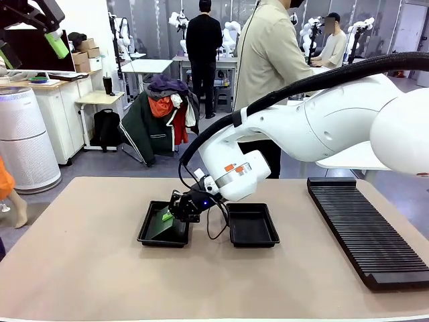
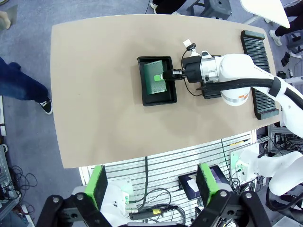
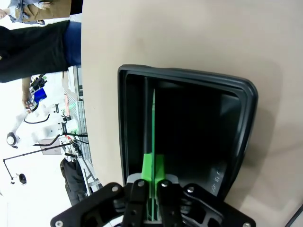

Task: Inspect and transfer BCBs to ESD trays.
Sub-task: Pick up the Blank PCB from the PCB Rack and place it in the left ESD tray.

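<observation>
Board (image 1: 163,225) is pinched by one edge in the right gripper (image 1: 177,212), jaws clamped on it. It slants down ahead of the fingers into the tray (image 1: 143,235). Low edge is at or near the tray floor, can't tell if touching. The tilt reads as a lay-down, edge in first and then flat, my guess. Second tray (image 1: 255,244) sits just beside the wrist with nothing in it. Ribbed rack (image 1: 365,231) is well off to the arm's far side. Tan table (image 1: 80,268) is otherwise bare. A person (image 1: 268,60) stands across it. Lab room behind has a grey floor and coats (image 1: 164,114) heaped up.

Left wrist view: left gripper (image 2: 151,187) is spread wide, holding nothing, high over the table and well apart from the work, probably kept clear. Far below it the board (image 2: 155,78) lies inside the tray (image 2: 144,97) outline, with the right gripper (image 2: 168,74) on the edge nearest its wrist.

Right wrist view: the board (image 3: 153,123) is edge-on, a thin green line running straight out from the closed right gripper (image 3: 152,182) over the black tray floor. The tray (image 3: 189,75) rim surrounds it, with beige table beyond.
</observation>
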`<state>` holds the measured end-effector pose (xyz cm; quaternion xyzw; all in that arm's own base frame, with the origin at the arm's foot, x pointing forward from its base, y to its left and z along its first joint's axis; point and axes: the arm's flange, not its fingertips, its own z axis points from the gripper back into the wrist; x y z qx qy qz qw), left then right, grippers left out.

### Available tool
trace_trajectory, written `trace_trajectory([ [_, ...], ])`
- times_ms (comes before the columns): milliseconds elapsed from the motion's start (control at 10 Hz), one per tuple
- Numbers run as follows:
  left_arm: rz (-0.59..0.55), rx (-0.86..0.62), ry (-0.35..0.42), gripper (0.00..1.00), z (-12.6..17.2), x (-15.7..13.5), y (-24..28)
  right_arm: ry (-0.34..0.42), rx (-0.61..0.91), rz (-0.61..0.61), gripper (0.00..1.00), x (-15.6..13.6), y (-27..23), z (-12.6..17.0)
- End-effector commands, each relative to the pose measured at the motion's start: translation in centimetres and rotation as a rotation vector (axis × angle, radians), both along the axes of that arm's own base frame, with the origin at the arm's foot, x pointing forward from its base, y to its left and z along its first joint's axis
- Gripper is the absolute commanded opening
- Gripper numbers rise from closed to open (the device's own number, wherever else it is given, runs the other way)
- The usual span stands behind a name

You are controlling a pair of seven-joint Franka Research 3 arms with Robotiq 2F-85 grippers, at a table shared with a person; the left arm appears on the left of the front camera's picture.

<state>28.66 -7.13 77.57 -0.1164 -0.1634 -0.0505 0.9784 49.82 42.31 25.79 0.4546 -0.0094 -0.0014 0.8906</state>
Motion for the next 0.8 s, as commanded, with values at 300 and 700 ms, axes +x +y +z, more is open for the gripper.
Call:
trace_trajectory([
  [300, 0.004, 0.000, 0.002, 1.00, -0.1, 0.0, 0.1, 0.000, 0.000, 0.000, 0.03, 0.0, 0.0, 0.0],
  [700, 0.004, 0.000, 0.002, 1.00, -0.1, 0.0, 0.1, 0.030, -0.140, -0.022, 0.41, -0.9, 0.8, 2.5],
])
